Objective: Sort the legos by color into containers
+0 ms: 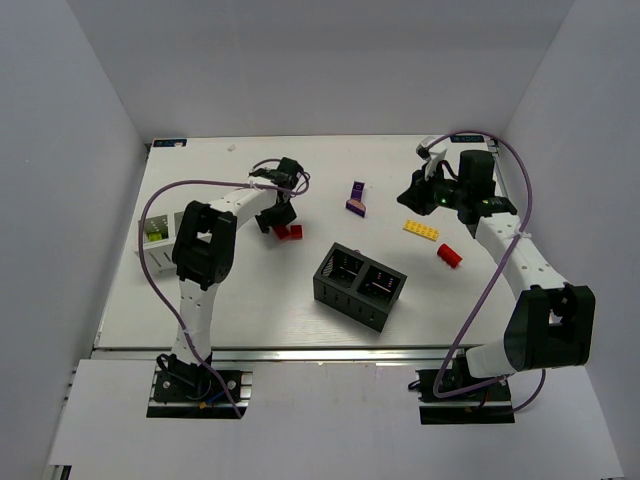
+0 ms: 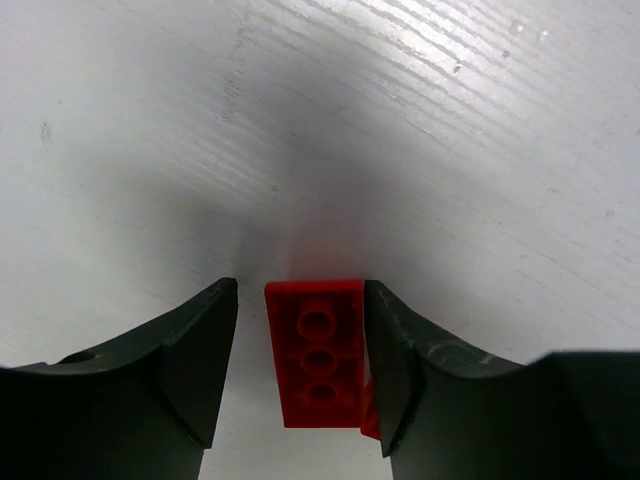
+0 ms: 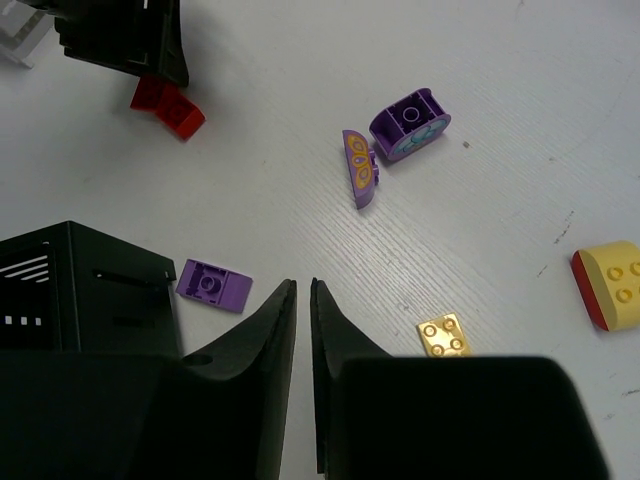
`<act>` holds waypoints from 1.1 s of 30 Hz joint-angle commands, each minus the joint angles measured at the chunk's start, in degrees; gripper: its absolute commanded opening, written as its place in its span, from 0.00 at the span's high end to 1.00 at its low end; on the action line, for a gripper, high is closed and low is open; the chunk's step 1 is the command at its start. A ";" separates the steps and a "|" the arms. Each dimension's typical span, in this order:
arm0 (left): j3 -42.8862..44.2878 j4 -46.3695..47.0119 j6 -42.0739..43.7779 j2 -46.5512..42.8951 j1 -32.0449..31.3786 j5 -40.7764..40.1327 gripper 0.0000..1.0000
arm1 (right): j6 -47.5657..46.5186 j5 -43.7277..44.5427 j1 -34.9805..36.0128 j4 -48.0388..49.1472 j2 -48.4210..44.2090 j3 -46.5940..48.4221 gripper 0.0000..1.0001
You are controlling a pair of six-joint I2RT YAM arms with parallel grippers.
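Note:
My left gripper [image 1: 272, 218] [image 2: 300, 285] is open and low over the table, its jaws either side of an upside-down red lego [image 2: 315, 352]. The right finger [image 2: 400, 360] touches it; the left one stands apart. A second red lego [image 1: 296, 232] lies right beside it. My right gripper [image 1: 412, 197] [image 3: 303, 284] is shut and empty above the table. In the right wrist view there are two purple legos [image 3: 410, 122], a flat purple plate [image 3: 213, 285] by the black box [image 3: 80, 290] [image 1: 360, 286], and a small yellow plate [image 3: 445, 334]. The white box [image 1: 157, 238] holds a lime green lego.
A yellow-and-red curved brick [image 3: 610, 285] lies at the right of the right wrist view. A yellow plate [image 1: 421, 230] and a red brick [image 1: 449, 256] lie right of the black box. White walls enclose the table on three sides.

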 commanded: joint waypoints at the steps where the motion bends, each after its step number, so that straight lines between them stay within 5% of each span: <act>1: -1.71 2.23 -0.29 -1.81 -0.32 0.68 0.38 | 0.46 -2.24 -0.59 0.60 -0.37 0.76 0.83; 6: -4.17 3.73 -0.21 -3.47 -0.32 1.91 0.75 | 0.55 -2.68 -0.94 0.42 -0.37 0.76 0.83; 13: -5.05 10.56 10.31 -15.83 0.82 4.36 0.97 | 0.29 -5.13 -1.55 0.07 -0.46 0.50 0.81; 20: -6.54 10.50 22.99 -32.38 4.33 1.22 1.00 | 0.03 -6.63 -1.73 -0.02 -0.46 0.41 0.81; 33: -21.21 8.73 23.61 -43.12 19.18 -11.01 0.99 | 0.64 -9.10 -1.91 -0.72 -0.11 0.68 0.81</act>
